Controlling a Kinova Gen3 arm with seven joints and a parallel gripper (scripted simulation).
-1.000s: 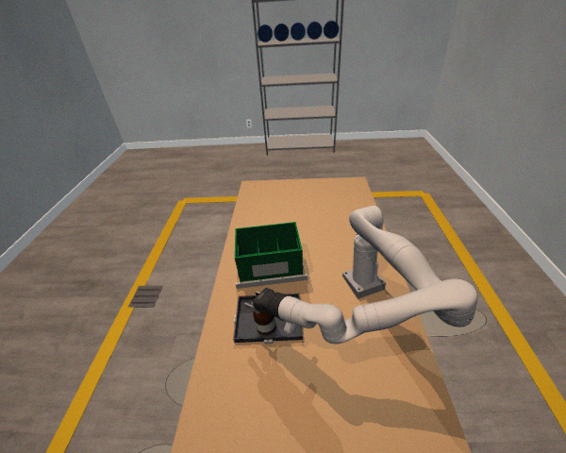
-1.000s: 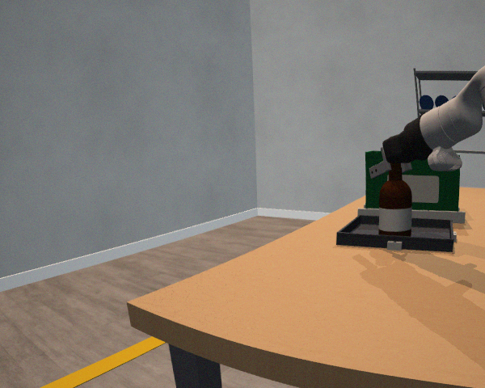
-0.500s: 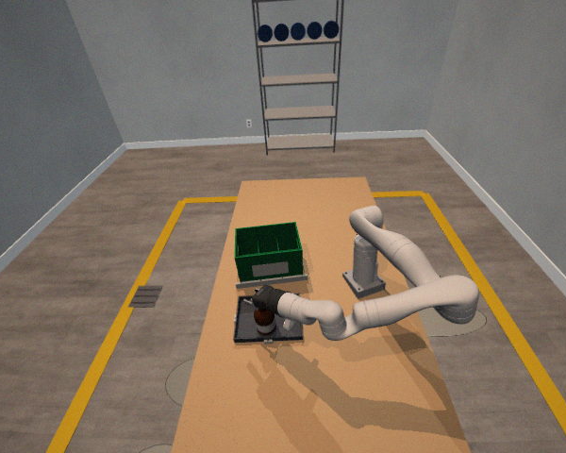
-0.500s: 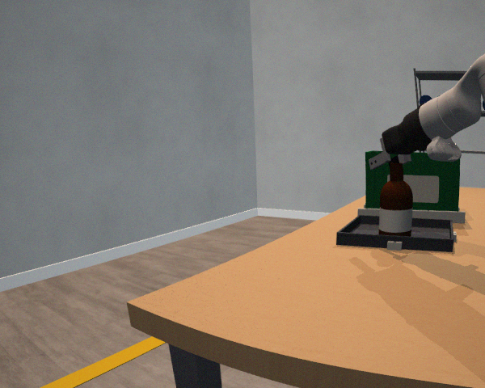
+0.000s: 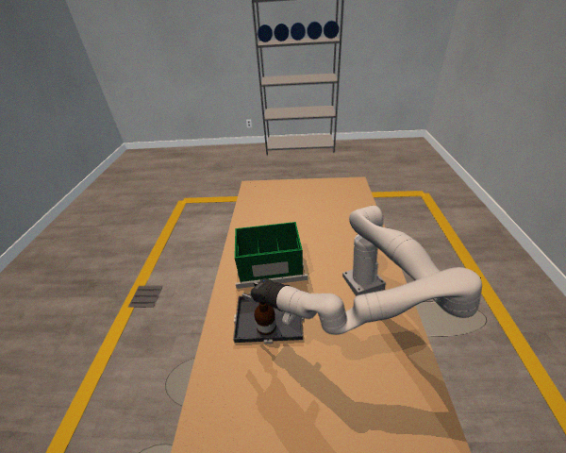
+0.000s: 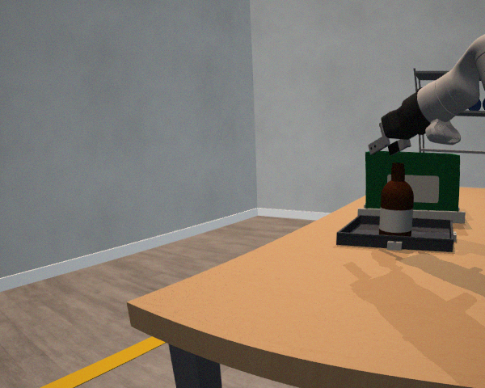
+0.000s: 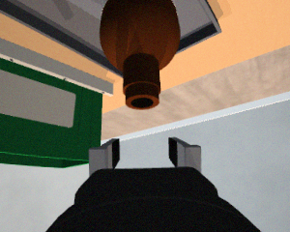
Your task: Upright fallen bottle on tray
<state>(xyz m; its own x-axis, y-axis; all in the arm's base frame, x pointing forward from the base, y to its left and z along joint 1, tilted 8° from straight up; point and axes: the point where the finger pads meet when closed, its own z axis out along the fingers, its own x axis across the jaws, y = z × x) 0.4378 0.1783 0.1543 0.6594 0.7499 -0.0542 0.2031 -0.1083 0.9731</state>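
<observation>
So from my end of the link I've got one arm (image 5: 395, 297) (image 6: 451, 91) and one gripper (image 5: 258, 289) (image 6: 389, 145) (image 7: 144, 148) on it, with two fingers spread wide and nothing between them. The wrist view shows both fingers nicely, a dark pad on each.

One bottle (image 5: 264, 319) (image 6: 396, 200) (image 7: 140, 36), brown with one pale label, and it's upright on the one dark tray (image 5: 269, 338) (image 6: 366, 242) (image 7: 210, 35). The gripper is above the bottle's neck and off to the crate side, near but apart from it. The tray lies flat on the table (image 5: 312, 205) (image 6: 250, 301), and I count two little pale tabs on its outside in the exterior view, one in front and one at the side.

Just beyond the tray there's one green crate (image 5: 269, 265) (image 6: 376, 179) (image 7: 48, 137), sitting level with one pale panel on its front. Looking in from the top I see two dividers in there. Neither the crate nor the tray is being held.

Way back at the wall is one shelf rack (image 5: 260, 90) (image 6: 419, 141), with five blue discs (image 5: 298, 31) in one row.
</observation>
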